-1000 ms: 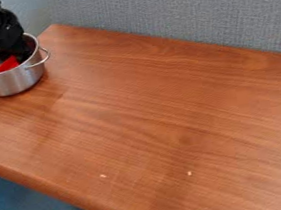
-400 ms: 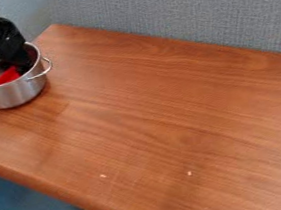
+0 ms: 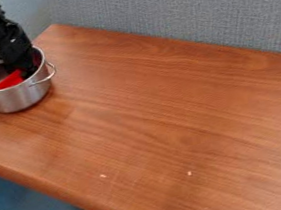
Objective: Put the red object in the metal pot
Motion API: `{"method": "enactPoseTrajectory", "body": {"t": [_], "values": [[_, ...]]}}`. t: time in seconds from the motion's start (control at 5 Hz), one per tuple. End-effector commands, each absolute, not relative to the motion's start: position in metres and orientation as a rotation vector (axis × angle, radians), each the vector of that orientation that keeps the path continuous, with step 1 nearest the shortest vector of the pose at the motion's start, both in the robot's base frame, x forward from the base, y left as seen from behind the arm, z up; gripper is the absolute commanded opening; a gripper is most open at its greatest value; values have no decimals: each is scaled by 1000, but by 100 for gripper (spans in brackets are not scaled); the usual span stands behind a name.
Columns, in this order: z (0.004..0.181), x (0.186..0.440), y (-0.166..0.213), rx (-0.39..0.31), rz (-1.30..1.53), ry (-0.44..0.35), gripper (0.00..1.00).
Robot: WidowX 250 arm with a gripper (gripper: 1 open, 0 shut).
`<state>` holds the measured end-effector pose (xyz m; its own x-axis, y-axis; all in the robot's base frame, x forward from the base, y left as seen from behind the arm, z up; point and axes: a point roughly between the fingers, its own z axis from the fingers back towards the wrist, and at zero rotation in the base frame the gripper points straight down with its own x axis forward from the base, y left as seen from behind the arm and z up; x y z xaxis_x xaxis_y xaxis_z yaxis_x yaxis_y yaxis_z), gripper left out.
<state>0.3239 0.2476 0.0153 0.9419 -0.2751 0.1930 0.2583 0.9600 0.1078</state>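
Observation:
The metal pot point(image 3: 11, 98), small and shiny, stands on the wooden table near its far left corner. The red object point(image 3: 13, 78) lies inside the pot, leaning against the inner wall. My black gripper point(image 3: 20, 62) comes down from the top left, its tips inside the pot beside the red object. At this size the fingers merge into one dark shape. I cannot make out how wide they stand, or whether they touch the red object.
The brown wooden table point(image 3: 170, 102) stretches right and forward from the pot. A blue-grey wall point(image 3: 195, 7) runs behind it. The table's front-left edge point(image 3: 36, 190) drops to a dark floor with some clutter at the bottom left.
The pot, with the red object in it, has slid a little toward the front of the table. The gripper has followed it down in the picture, staying inside the pot.

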Motion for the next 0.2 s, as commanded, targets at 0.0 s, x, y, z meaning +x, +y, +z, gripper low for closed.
{"method": "enactPoseTrajectory", "body": {"t": [0.0], "values": [[39,332,241,110,-369,-205,0]]}}
